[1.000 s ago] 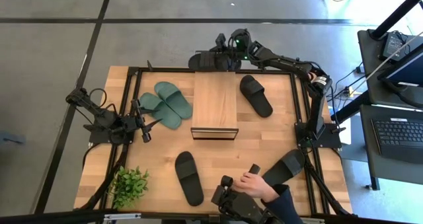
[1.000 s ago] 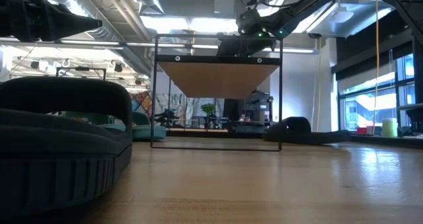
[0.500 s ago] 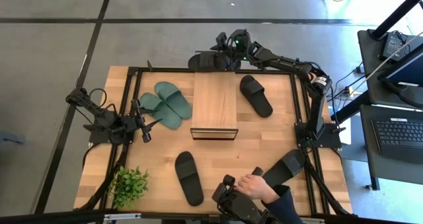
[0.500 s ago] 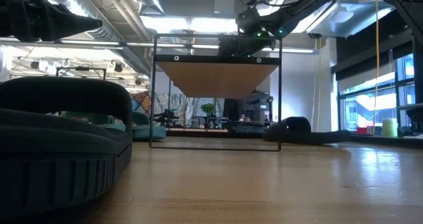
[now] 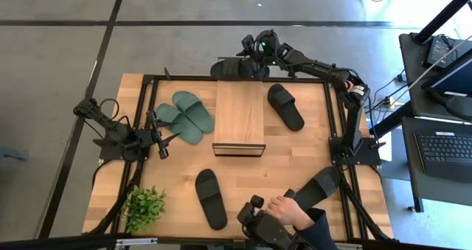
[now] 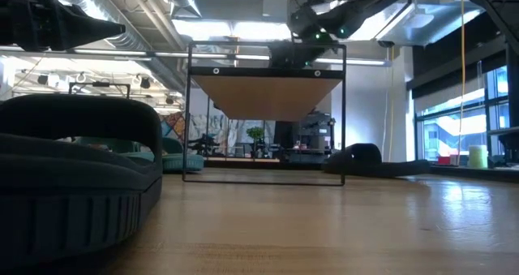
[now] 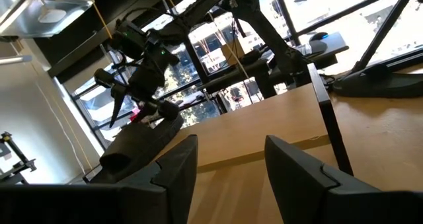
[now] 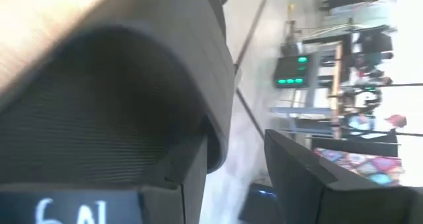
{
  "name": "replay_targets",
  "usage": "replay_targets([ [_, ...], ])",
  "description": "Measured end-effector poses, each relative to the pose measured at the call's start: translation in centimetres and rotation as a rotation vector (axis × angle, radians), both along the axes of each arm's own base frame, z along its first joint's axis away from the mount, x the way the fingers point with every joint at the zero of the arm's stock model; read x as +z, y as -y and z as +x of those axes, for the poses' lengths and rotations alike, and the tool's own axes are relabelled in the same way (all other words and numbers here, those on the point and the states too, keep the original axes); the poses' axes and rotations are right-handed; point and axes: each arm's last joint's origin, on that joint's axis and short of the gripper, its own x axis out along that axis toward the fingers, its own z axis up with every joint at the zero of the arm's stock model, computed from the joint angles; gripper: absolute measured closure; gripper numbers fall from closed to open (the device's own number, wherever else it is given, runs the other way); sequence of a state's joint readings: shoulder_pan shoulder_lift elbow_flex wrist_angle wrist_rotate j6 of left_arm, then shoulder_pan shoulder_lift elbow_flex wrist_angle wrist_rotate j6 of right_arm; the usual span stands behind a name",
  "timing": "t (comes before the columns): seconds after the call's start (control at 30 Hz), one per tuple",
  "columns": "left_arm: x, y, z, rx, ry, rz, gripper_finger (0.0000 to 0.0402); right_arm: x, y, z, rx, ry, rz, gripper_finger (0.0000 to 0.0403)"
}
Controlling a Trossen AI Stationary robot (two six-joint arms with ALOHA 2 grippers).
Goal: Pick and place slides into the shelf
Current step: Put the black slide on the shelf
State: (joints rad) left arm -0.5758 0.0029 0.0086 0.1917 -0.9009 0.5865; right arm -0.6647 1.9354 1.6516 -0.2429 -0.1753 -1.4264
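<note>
The shelf (image 5: 240, 117) stands mid-table. A black slide (image 5: 234, 68) lies crosswise at its far end. My right gripper (image 5: 253, 46) hovers open just over that slide. Two green slides (image 5: 184, 111) lie left of the shelf, one black slide (image 5: 285, 106) lies right of it, and another (image 5: 210, 198) lies toward the near edge. A further black slide (image 5: 317, 186) sits at the near right. My left gripper (image 5: 165, 143) waits open at the table's left, touching nothing. My right gripper (image 8: 234, 178) stands open over the black slide (image 8: 132, 85), coming from above. The slide's rim (image 8: 221, 118) lies close beside one finger (image 8: 182, 178), and floor shows between the rim and the other finger (image 8: 297, 178). I cannot tell whether a finger touches it.
A person's hand (image 5: 284, 206) rests on dark gear (image 5: 258, 224) at the near edge, beside the near-right slide. A small potted plant (image 5: 144, 206) stands at the near left corner. Bare wood shows between the shelf and the near edge.
My right gripper has turned a little, while the black slide at the shelf's far end has stayed where it was. The person's hand has drawn back a little toward the near edge.
</note>
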Motion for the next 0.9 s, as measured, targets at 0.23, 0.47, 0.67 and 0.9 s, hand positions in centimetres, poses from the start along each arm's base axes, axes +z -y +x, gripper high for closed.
replay_targets([
  [0.23, 0.0, 0.0, 0.0, 0.0, 0.0, 0.0, 0.0233, 3.0, -0.5, -0.6, -0.061, -0.062, 0.155, 0.0251],
  [0.47, 0.0, 0.0, 0.0, 0.0, 0.0, 0.001, 0.0233, 5.9, -1.1, -2.0, -0.301, -0.106, 0.323, 0.0251],
  [0.67, 0.0, 0.0, 0.0, 0.0, 0.0, 0.001, 0.0233, 7.3, -2.2, -3.4, -0.424, -0.156, 0.492, 0.0251],
  [0.9, 0.0, 0.0, 0.0, 0.0, 0.0, 0.001, 0.0233, 6.4, -2.8, -4.6, -0.549, -0.245, 0.649, 0.0251],
])
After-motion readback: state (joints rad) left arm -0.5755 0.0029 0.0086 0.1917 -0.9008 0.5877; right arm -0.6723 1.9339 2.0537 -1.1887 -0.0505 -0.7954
